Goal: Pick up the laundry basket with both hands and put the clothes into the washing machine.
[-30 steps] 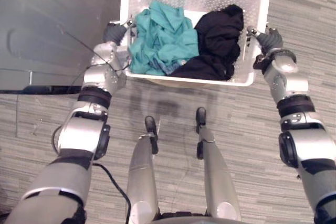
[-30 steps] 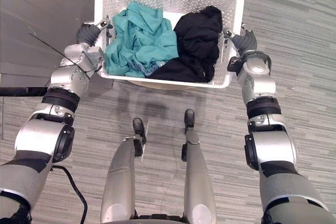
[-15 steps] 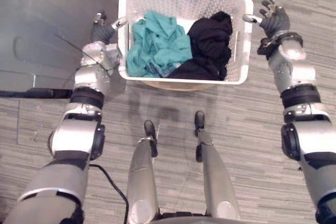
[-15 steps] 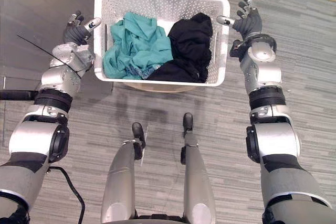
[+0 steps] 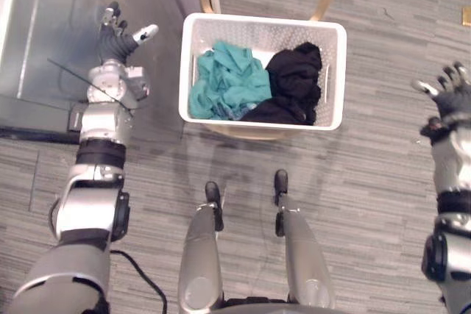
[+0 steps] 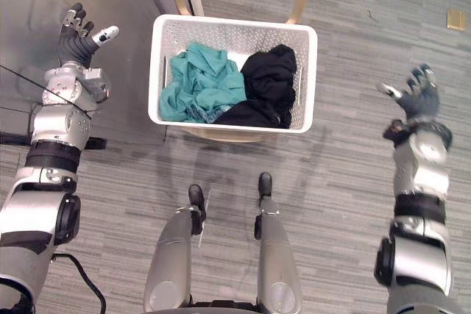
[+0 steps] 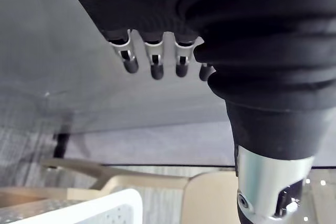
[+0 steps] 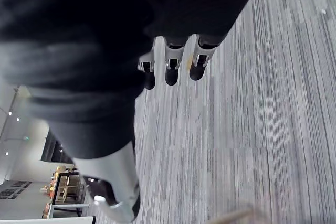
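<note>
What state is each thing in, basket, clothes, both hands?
Laundry basket: upright on a wooden stand, held by neither hand.
Teal garment: crumpled inside basket, left half.
Black garment: crumpled inside, right half.
Left hand: open, apart from basket.
Right hand: open, apart from basket.

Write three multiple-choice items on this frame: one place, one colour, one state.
1. The teal clothes lie in the laundry basket on: A) the robot's left side; B) the robot's right side; C) neither, they are outside it.
2. The basket is: A) red; B) white; C) green.
3. The left hand and right hand are: A) shut on the basket's rim; B) shut on clothes; C) open, apart from the basket.

A: teal lies left of the black clothes.
B: its perforated walls are white.
C: fingers spread, with a gap on either side.
</note>
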{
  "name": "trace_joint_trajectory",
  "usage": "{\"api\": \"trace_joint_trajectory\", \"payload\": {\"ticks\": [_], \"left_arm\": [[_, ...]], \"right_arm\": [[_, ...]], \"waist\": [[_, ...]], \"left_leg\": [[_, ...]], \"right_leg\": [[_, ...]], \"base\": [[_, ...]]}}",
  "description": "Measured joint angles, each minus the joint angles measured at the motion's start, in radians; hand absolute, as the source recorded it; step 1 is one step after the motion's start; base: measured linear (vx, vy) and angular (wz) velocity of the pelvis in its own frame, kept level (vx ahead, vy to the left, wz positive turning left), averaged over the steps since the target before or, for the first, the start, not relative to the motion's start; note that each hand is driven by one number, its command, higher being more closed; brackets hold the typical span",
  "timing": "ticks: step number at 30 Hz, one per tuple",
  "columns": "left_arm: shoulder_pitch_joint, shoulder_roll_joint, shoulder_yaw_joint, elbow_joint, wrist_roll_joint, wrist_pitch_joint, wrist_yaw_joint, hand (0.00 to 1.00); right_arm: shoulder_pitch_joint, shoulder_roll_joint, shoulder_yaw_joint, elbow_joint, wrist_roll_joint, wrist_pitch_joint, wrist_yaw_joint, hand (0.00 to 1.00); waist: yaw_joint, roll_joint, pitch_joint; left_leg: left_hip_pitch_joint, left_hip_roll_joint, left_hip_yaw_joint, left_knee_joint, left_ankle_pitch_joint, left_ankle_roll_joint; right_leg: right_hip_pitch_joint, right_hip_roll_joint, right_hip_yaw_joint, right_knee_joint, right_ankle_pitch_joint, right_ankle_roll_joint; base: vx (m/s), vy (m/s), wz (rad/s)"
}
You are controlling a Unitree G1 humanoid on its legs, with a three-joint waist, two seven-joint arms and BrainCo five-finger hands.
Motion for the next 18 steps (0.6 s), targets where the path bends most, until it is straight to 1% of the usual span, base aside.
{"api": "trace_joint_trajectory", "payload": {"ticks": [2, 3, 4, 5, 6, 8, 9, 11, 12, 13, 14, 15, 16, 18], "left_arm": [[0.108, -0.007, 0.006, -0.114, 0.001, -0.021, 0.004, 0.00], [0.135, -0.014, 0.014, -0.141, 0.002, -0.024, 0.005, 0.00], [0.191, -0.035, 0.035, -0.197, 0.001, -0.031, 0.011, 0.00], [0.253, -0.052, 0.040, -0.249, 0.001, -0.036, 0.019, 0.00], [0.285, -0.063, 0.040, -0.271, 0.001, -0.040, 0.019, 0.00], [0.445, -0.131, 0.044, -0.376, -0.003, -0.044, 0.016, 0.00], [0.483, -0.148, 0.044, -0.402, -0.003, -0.045, 0.013, 0.00], [0.603, -0.189, 0.044, -0.485, -0.006, -0.054, -0.006, 0.00], [0.667, -0.211, 0.047, -0.528, -0.012, -0.062, -0.015, 0.00], [0.699, -0.223, 0.050, -0.549, -0.012, -0.065, -0.022, 0.00], [0.757, -0.254, 0.059, -0.580, -0.019, -0.072, -0.031, 0.00], [0.818, -0.295, 0.071, -0.605, -0.022, -0.073, -0.046, 0.00], [0.848, -0.314, 0.074, -0.615, -0.022, -0.074, -0.049, 0.00], [0.957, -0.389, 0.074, -0.648, -0.022, -0.072, -0.069, 0.00]], "right_arm": [[0.136, 0.007, -0.091, -0.114, -0.001, -0.014, -0.006, 0.00], [0.169, 0.008, -0.108, -0.141, -0.002, -0.017, -0.009, 0.00], [0.234, 0.018, -0.148, -0.205, -0.005, -0.023, -0.013, 0.00], [0.297, 0.046, -0.186, -0.266, -0.011, -0.031, -0.017, 0.00], [0.326, 0.062, -0.202, -0.292, -0.012, -0.036, -0.017, 0.00], [0.435, 0.117, -0.235, -0.378, -0.024, -0.037, -0.016, 0.00], [0.461, 0.131, -0.239, -0.399, -0.032, -0.038, -0.015, 0.00], [0.544, 0.187, -0.241, -0.462, -0.051, -0.039, -0.011, 0.00], [0.584, 0.232, -0.241, -0.494, -0.067, -0.039, -0.003, 0.00], [0.603, 0.256, -0.240, -0.509, -0.071, -0.041, 0.001, 0.00], [0.639, 0.303, -0.232, -0.534, -0.085, -0.042, 0.009, 0.00], [0.672, 0.347, -0.212, -0.543, -0.097, -0.043, 0.018, 0.00], [0.687, 0.368, -0.197, -0.543, -0.102, -0.043, 0.023, 0.00], [0.758, 0.447, -0.116, -0.543, -0.120, -0.042, 0.039, 0.00]], "waist": [[-0.001, 0.000, -0.001], [0.000, 0.001, -0.003], [0.000, 0.001, -0.007], [0.000, 0.000, -0.028], [0.000, 0.000, -0.037], [0.001, 0.000, -0.093], [0.003, 0.001, -0.105], [0.005, 0.001, -0.152], [0.008, 0.000, -0.191], [0.008, 0.001, -0.205], [0.007, 0.002, -0.221], [0.008, 0.004, -0.242], [0.010, 0.004, -0.252], [0.012, 0.014, -0.289]], "left_leg": [[0.041, -0.018, -0.003, -0.022, 0.003, 0.001], [0.050, -0.021, -0.004, -0.025, 0.003, 0.001], [0.068, -0.028, -0.007, -0.037, 0.003, 0.001], [0.077, -0.032, -0.009, -0.048, 0.003, 0.001], [0.088, -0.036, -0.010, -0.053, 0.004, 0.001], [0.142, -0.050, -0.014, -0.085, 0.008, -0.004], [0.159, -0.055, -0.016, -0.097, 0.010, -0.007], [0.217, -0.064, -0.027, -0.133, 0.013, -0.011], [0.234, -0.067, -0.034, -0.152, 0.015, -0.015], [0.247, -0.070, -0.036, -0.163, 0.016, -0.018], [0.279, -0.076, -0.042, -0.182, 0.019, -0.021], [0.309, -0.079, -0.046, -0.199, 0.020, -0.023], [0.322, -0.080, -0.048, -0.205, 0.020, -0.023], [0.362, -0.085, -0.067, -0.224, 0.020, -0.023]], "right_leg": [[0.021, -0.018, -0.007, 0.030, -0.026, 0.004], [0.028, -0.021, -0.009, 0.035, -0.033, 0.005], [0.039, -0.027, -0.013, 0.047, -0.045, 0.006], [0.044, -0.032, -0.019, 0.054, -0.056, 0.010], [0.051, -0.035, -0.023, 0.059, -0.062, 0.006], [0.083, -0.050, -0.030, 0.078, -0.094, 0.006], [0.098, -0.055, -0.036, 0.081, -0.103, 0.006], [0.140, -0.064, -0.051, 0.097, -0.134, 0.003], [0.151, -0.068, -0.061, 0.105, -0.151, 0.002], [0.160, -0.070, -0.067, 0.109, -0.158, 0.001], [0.184, -0.077, -0.078, 0.117, -0.178, 0.001], [0.203, -0.082, -0.083, 0.127, -0.194, -0.002], [0.213, -0.084, -0.085, 0.133, -0.202, -0.001], [0.253, -0.091, -0.109, 0.145, -0.227, -0.002]], "base": [[0.05, -0.003, 0.20], [0.07, 0.002, 0.19], [0.05, 0.000, 0.18], [0.06, -0.002, 0.18], [0.09, -0.001, 0.19], [0.13, -0.002, 0.18], [0.12, -0.015, 0.24], [0.11, -0.033, 0.26], [0.10, -0.041, 0.21], [0.11, -0.042, 0.26], [0.10, -0.039, 0.25], [0.09, -0.037, 0.20], [0.08, -0.037, 0.21], [0.09, -0.033, 0.26]]}}
